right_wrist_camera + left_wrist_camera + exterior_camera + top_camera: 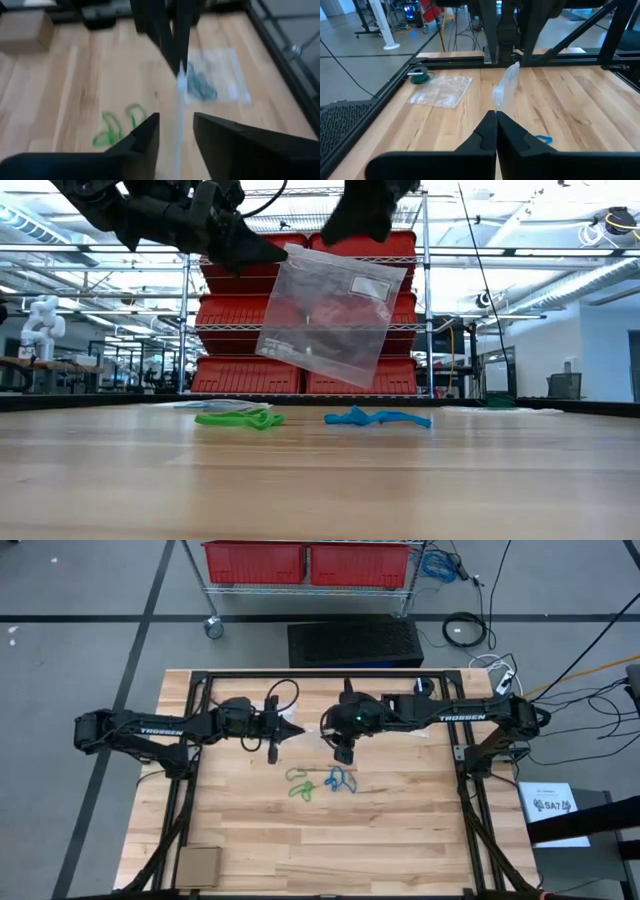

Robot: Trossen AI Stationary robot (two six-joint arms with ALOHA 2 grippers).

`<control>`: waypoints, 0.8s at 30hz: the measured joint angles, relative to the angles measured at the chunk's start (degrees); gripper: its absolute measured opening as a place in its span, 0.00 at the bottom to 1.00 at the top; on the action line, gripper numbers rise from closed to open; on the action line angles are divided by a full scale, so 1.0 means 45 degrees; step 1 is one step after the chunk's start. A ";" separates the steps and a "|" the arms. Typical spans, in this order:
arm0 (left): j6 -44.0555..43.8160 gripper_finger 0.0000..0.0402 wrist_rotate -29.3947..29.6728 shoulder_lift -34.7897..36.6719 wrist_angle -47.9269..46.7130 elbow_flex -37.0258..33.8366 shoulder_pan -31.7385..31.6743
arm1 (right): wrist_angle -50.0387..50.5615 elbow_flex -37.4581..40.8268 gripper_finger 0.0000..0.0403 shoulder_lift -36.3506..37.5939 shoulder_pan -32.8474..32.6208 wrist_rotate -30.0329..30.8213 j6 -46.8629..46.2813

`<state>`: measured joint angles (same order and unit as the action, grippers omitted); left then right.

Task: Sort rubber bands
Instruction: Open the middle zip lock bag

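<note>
A clear plastic bag (330, 310) hangs above the table's middle; my left gripper (290, 730) is shut on it. In the left wrist view it shows edge-on (506, 90) just past my shut fingers. My right gripper (175, 130) stands open over the bag's top, with the bag's thin edge (178, 100) between its fingers; no touch shows. Below, green rubber bands (298, 784) and blue rubber bands (338, 780) lie loose on the wood, also seen in the low view as a green bunch (240, 418) and a blue bunch (378, 417). My left gripper pinches the bag's upper corner (290, 252) between its two shut fingers, only at their free ends. The fingers come nearly level from the table's left. The bag hangs below the hold, tilted, its lower edge (320, 365) clear of the table.
A second clear bag (441, 90) lies flat toward the far edge, a green thing (420, 77) beside it. Another flat bag (210, 82) holds blue-green bands. A cardboard box (198, 865) sits at the near left corner. Black frame rails (190, 770) run along the table's sides.
</note>
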<state>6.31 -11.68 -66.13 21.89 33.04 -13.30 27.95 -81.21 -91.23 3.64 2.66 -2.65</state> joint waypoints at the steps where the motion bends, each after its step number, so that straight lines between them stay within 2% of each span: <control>1: 0.0000 0.00 0.0000 0.0000 0.0005 0.0000 0.0000 | -0.0273 -0.0005 0.31 -0.0056 0.0000 0.0000 0.0048; 5: -0.0005 0.00 0.0025 0.0000 0.0049 0.0005 0.0000 | -0.0999 -0.0012 0.34 -0.0339 0.0075 -0.0002 0.0181; 15: -0.0005 0.00 0.0321 0.0005 -0.0010 0.0010 0.0000 | -0.1975 -0.0010 0.33 -0.1178 0.0447 0.0049 0.0062; 18: -0.0003 0.00 0.0381 0.0005 0.0018 0.0010 0.0005 | -0.1973 -0.0010 0.26 -0.1178 0.0452 0.0053 0.0019; 22: -0.0005 0.00 0.0615 0.0005 0.0063 0.0010 0.0000 | -0.1779 -0.0010 0.07 -0.1178 0.0452 0.0053 0.0034; 24: -0.0005 0.00 0.0627 0.0005 0.0044 0.0010 0.0000 | -0.1736 -0.0010 0.03 -0.1178 0.0446 0.0059 0.0043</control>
<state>6.28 -8.86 -66.11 22.09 33.08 -13.30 20.14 -81.25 -96.53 5.65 2.92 -2.46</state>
